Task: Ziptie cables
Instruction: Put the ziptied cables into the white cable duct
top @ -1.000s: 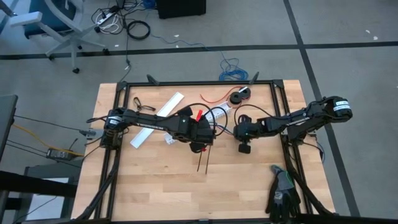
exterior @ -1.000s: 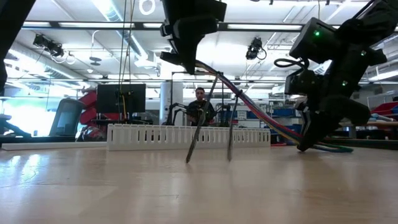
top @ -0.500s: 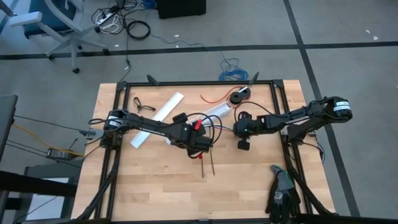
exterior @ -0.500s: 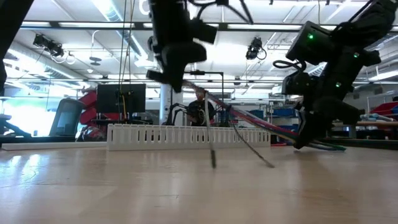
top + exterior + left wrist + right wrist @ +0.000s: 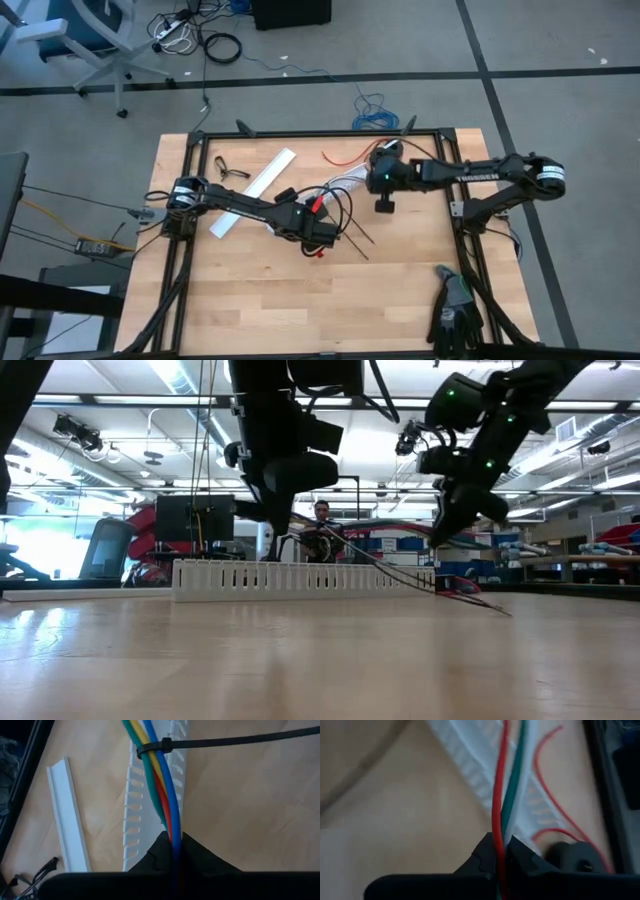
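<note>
The cables (image 5: 161,785), a bunch of thin wires in blue, yellow-orange, green, red and white, stretched above the middle of the tabletop (image 5: 250,300) between the two arms, lifted clear of the wood. In the left wrist view a black zip tie (image 5: 165,743) cinched the bunch, its long tail (image 5: 250,739) running straight out to one side. The left end effector (image 5: 322,232) sat near the centre of the tabletop with its fingers pressed together on one end of the cables, the wires passing between the dark fingertips (image 5: 200,857). The right end effector (image 5: 383,182) hovered toward the far side of the tabletop, likewise clamped on the other end of the cables, with red, green and white strands (image 5: 512,785) emerging from its closed tips. The tabletop was pale wood inside a black metal frame (image 5: 320,133). On it lay a white slotted cable duct (image 5: 132,815), a flat white duct cover (image 5: 253,191), a single thin red wire (image 5: 545,780) and a black round part (image 5: 570,855) at the far edge, and a pair of dark gloves (image 5: 455,310) at the near right corner. The room beyond was a workshop with bright ceiling lights, a monitor (image 5: 194,518), and a person (image 5: 321,532) seated far behind the duct.
</note>
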Robot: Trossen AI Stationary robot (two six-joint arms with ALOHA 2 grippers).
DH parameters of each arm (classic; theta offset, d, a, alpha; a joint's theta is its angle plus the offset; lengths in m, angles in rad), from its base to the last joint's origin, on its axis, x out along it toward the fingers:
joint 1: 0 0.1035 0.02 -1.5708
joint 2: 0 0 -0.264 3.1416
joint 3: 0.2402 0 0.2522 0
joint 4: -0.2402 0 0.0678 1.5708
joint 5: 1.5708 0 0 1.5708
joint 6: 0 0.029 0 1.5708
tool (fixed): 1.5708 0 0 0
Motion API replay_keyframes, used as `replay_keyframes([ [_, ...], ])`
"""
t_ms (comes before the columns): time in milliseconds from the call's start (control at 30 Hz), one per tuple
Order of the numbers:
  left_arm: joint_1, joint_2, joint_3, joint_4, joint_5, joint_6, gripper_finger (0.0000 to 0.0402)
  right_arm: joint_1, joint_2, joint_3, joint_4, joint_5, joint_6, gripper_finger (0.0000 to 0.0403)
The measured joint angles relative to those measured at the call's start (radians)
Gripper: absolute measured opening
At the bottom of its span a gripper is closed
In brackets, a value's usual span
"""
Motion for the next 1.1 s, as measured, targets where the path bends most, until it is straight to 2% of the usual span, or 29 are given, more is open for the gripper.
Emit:
replay_keyframes([
  [200,-0.008,-0.001,0.000,-0.041,0.000,0.012,0.0023,-0.133,0.000,0.014,-0.021,-0.037,-0.203,0.0009],
  [367,-0.007,-0.005,0.001,-0.087,-0.006,0.029,0.0023,-0.208,0.000,0.015,-0.001,-0.167,-0.285,0.0010],
  [467,-0.008,-0.008,-0.023,-0.078,-0.005,0.029,0.0023,-0.222,0.000,0.015,0.015,-0.202,-0.303,0.0010],
  [633,-0.008,-0.037,-0.128,0.009,0.012,0.003,0.0023,-0.222,0.016,0.015,0.055,-0.236,-0.321,0.0010],
  [800,-0.008,-0.138,-0.262,0.152,0.038,0.001,0.0023,-0.222,0.087,0.015,0.086,-0.249,-0.330,0.0011],
  [967,0.013,-0.244,-0.396,0.282,0.101,0.012,0.0023,-0.224,0.129,0.016,0.152,-0.266,-0.329,0.0011],
  [1100,0.053,-0.286,-0.474,0.347,0.158,0.017,0.0023,-0.229,0.133,0.037,0.140,-0.276,-0.338,0.0011],
])
